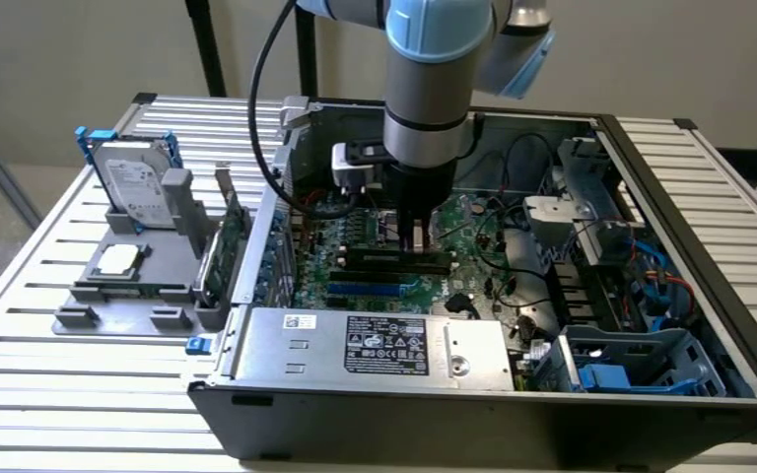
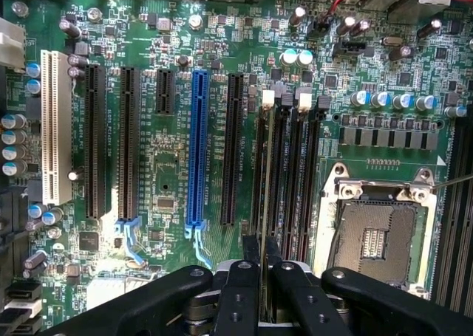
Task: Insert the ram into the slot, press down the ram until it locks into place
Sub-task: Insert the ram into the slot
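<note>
- As the arm reaches straight down into the open computer case (image 1: 484, 419), the gripper (image 1: 414, 239) hangs low over the motherboard (image 1: 352, 251), near the middle of the case in the exterior view.
- Seen from the wrist view, the gripper (image 2: 261, 249) has its two black fingers (image 2: 251, 249) pressed together on the ram (image 2: 265, 173), which shows edge-on as one thin line running away from the fingers.
- The ram stands upright along the slot (image 2: 258, 155), in line with the white latch (image 2: 268, 97) at the slot's far end. I cannot tell if its lower edge is already fully down in the slot or only resting on it.
- This slot is the outermost one of four long black memory sockets that lie side by side. The group sits between a black expansion socket (image 2: 233, 148) and the open processor socket (image 2: 373, 236).
- The blue socket (image 2: 197, 151) lies one socket further away from the ram, parallel to it.
- In the exterior view, the silver power supply (image 1: 366, 345) with a black label lies at the near side of the case.
- Outside the case, at the exterior view's left, a grey holder (image 1: 115, 291) on the slatted table (image 1: 36, 394) carries a hard drive (image 1: 133, 182) standing upright and a green expansion card (image 1: 228, 246).
</note>
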